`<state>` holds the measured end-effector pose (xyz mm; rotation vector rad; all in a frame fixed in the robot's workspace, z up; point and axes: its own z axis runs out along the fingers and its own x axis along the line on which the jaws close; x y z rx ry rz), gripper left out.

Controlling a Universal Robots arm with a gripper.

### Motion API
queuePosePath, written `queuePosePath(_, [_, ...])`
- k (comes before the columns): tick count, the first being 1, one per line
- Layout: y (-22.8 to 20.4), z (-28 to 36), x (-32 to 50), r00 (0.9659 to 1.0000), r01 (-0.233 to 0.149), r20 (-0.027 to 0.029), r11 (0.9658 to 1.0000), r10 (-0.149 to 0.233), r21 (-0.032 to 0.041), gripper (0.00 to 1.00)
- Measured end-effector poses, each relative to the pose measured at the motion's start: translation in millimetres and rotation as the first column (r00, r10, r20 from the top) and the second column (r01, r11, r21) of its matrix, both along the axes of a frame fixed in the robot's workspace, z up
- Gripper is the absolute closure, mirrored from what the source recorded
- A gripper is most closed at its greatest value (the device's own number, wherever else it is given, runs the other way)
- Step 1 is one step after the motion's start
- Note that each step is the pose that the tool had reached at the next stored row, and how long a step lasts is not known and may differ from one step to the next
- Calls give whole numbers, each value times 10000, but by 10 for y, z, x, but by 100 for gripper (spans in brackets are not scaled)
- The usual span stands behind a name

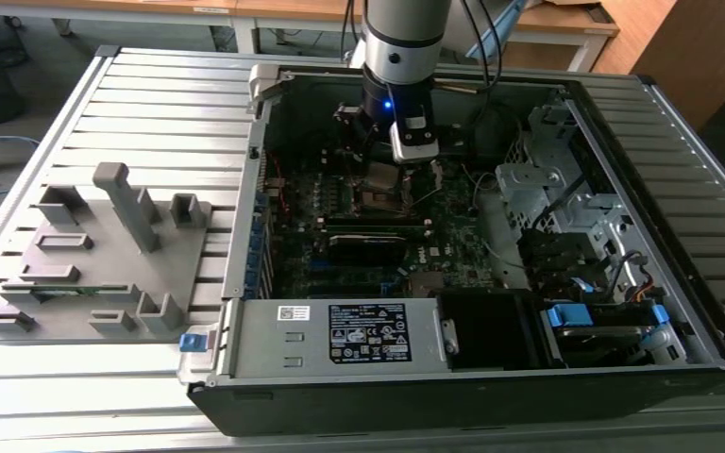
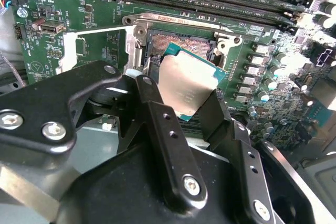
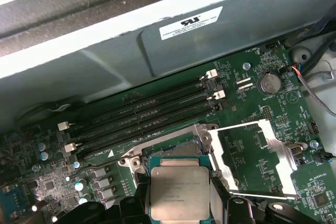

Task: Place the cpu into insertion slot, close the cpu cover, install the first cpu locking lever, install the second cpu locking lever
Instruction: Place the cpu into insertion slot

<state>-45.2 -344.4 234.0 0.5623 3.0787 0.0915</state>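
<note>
The black two-fingered hand (image 2: 184, 100) grips the flat square grey-metal cpu (image 2: 187, 83) over the silver-rimmed square insertion slot (image 2: 181, 43). The thin silver cpu cover (image 3: 280, 153) lies swung open beside the slot.

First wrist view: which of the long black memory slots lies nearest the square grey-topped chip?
The long black memory slot bordering the silver-rimmed square socket that the square grey-topped chip hangs over; the others lie nearer the grey case wall.
</note>
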Motion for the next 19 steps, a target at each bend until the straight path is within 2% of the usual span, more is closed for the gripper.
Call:
queuePosePath(11, [0,0,0,10000,82,1,10000,-82,0,46])
queuePosePath(13, [0,-2,0,9990,437,0,9990,-437,-1,46])
queuePosePath(15, [0,-4,0,9968,805,0,9968,-805,-1,46])
queuePosePath(19, [0,-7,0,9884,1518,0,9884,-1518,0,46])
